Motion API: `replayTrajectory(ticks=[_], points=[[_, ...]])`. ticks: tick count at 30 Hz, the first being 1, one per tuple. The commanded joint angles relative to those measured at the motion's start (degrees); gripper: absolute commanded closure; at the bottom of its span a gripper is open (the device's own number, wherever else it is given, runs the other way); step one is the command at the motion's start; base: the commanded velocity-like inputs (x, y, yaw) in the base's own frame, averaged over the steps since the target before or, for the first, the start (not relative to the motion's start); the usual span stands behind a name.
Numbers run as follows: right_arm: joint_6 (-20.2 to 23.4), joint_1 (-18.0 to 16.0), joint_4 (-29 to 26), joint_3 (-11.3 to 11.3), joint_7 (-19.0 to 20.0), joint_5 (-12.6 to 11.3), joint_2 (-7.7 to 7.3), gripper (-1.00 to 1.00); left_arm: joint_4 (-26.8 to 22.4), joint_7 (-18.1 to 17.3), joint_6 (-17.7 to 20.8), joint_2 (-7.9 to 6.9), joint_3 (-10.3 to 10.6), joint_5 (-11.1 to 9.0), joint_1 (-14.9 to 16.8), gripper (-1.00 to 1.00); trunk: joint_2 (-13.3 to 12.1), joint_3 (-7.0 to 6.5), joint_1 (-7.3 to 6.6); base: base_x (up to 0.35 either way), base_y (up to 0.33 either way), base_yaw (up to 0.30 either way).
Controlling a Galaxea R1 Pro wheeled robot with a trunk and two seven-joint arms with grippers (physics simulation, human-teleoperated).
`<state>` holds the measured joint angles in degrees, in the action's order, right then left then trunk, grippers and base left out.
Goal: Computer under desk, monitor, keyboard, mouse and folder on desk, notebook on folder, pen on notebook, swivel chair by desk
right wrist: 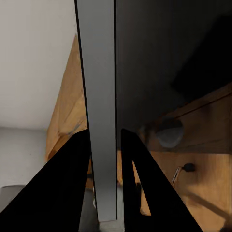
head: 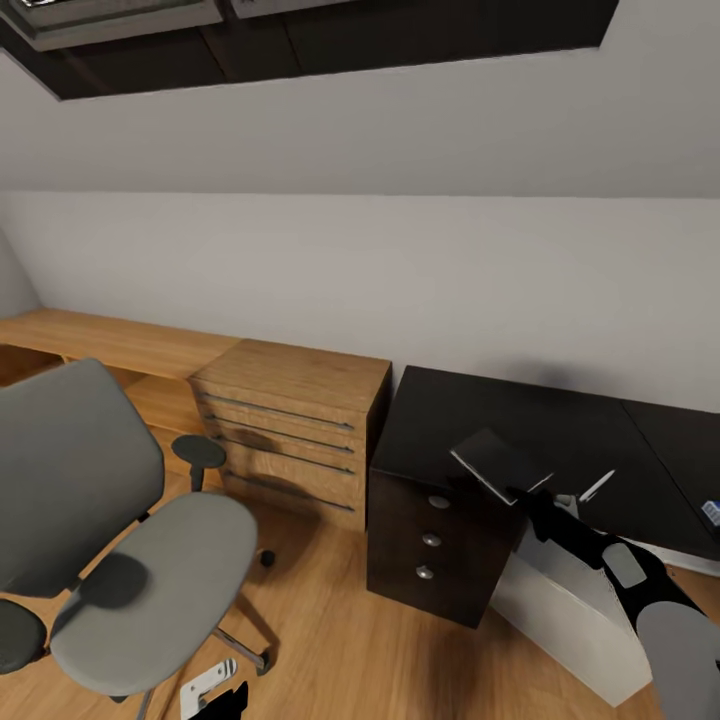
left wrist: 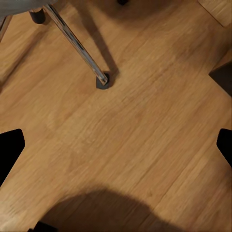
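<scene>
My right gripper (head: 522, 492) is shut on the dark grey notebook (head: 498, 464), holding it tilted just above the front edge of the black desk (head: 470, 410). In the right wrist view the notebook (right wrist: 99, 96) shows edge-on between the two black fingers (right wrist: 72, 174). The thin white pen (head: 597, 486) lies on the desk just right of the notebook. The light-grey computer (head: 570, 605) stands under the desk. At the left is the grey swivel chair (head: 150, 570), its seat bare. My left gripper (left wrist: 116, 145) hangs open over the wood floor near a chrome chair leg (left wrist: 72, 41).
A light-wood drawer chest (head: 295, 425) stands between the chair and the desk's black drawer unit (head: 435, 545). A low wooden shelf (head: 100, 340) runs along the back wall at the left. A small blue-white item (head: 711, 512) sits at the desk's right edge. A sloped ceiling hangs overhead.
</scene>
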<state>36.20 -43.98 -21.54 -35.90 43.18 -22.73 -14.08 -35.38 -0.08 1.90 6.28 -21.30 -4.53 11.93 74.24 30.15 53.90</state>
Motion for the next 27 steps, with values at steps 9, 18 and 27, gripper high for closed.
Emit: replayTrajectory(ticks=[9,18,27], points=[[3.33,-0.05,-2.4,-0.46,-0.27,1.39,-1.96,1.0,0.18,-0.01,0.21,0.05,-0.15,-0.48,0.02,-1.0,-3.59,-1.56,-1.98,0.0,0.0,0.0],[9.96,-0.05,-2.6,-0.57,0.44,1.34,-3.22,1.0,0.21,-0.01,0.19,0.07,-0.15,-0.48,0.02,-1.0,-3.99,-1.74,-2.2,0.0,0.0,0.0],[11.5,-0.05,-2.63,-0.65,0.62,1.37,-3.4,1.0,0.22,-0.02,0.19,0.05,-0.15,-0.48,0.02,-1.0,-3.99,-1.74,-2.2,0.0,0.0,-0.09]])
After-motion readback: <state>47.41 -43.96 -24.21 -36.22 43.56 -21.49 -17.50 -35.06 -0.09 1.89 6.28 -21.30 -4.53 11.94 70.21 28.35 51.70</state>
